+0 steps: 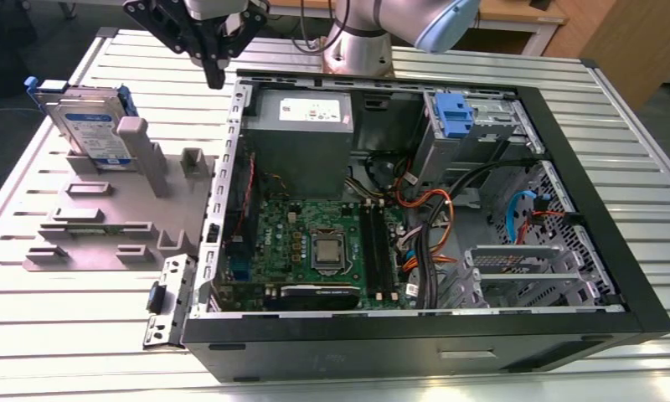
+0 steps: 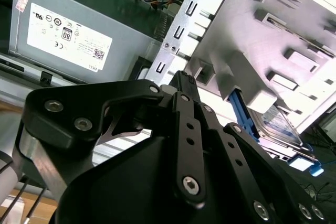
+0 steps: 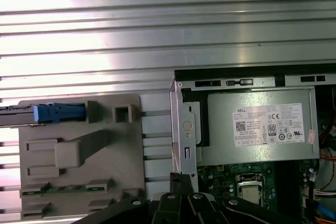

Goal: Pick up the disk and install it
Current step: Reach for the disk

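**Item 1, gripper** (image 1: pixel 214 77): black, multi-link fingers drawn together to a single tip with nothing between them. It sits at the upper left of the exterior view, above the bare slats just beside the case's upper-left corner. The tip also appears in the second wrist view (image 2: pixel 181 77) and the first wrist view (image 3: pixel 181 178).

**Item 2, disk** (image 1: pixel 95 126): silver drive with a white-and-blue printed label and a blue side frame. It stands upright in a slot at the far end of the grey fixture (image 1: pixel 111 209), at the exterior view's left and well apart from the gripper. In the first wrist view it is seen edge-on (image 3: pixel 21 115).

**Item 3, computer case** (image 1: pixel 425 339): black, lying on its side with the side panel off.
- Grey power supply (image 1: pixel 301 138) with a white printed label (image 1: pixel 312 109); "DELL" can be read on it, but the fine print is too small.
- Blue bracket (image 1: pixel 452 113) in the drive bay at upper right.
- Green motherboard (image 1: pixel 301 230).
- Orange and black cables (image 1: pixel 425 209).

**Item 4, clearances:** an open strip of table runs between fixture and case. One of the fixture's other slots holds a green circuit board.

**Item 5, surface and room:** ribbed aluminium table (image 1: pixel 67 327). The arm's silver base (image 1: pixel 358 46) is at top centre, and wooden furniture (image 1: pixel 626 42) at top right.
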`<state>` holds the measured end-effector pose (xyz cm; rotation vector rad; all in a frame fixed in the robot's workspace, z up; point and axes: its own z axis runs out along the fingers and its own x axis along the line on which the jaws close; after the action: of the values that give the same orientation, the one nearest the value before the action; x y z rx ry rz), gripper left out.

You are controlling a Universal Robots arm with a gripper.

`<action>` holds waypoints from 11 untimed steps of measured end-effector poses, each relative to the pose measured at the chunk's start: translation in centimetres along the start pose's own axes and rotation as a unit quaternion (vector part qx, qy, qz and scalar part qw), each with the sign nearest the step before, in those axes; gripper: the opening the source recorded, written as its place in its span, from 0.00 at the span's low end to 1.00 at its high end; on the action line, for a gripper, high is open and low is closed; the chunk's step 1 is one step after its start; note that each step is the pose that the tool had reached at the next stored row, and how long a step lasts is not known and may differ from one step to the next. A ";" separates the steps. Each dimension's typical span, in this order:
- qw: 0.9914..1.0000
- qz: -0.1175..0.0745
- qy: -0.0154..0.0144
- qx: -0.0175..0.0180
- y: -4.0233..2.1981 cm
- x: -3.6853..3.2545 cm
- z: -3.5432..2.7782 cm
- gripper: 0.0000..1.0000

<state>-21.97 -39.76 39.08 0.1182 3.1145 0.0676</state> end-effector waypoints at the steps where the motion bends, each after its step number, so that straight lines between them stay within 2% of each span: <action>1: 1.000 0.000 0.000 0.000 0.00 0.05 0.00 0.11; 11: 1.000 0.000 0.000 0.000 -0.01 0.55 -0.01 0.11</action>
<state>-22.51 -39.73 39.08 0.1182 3.1145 0.0676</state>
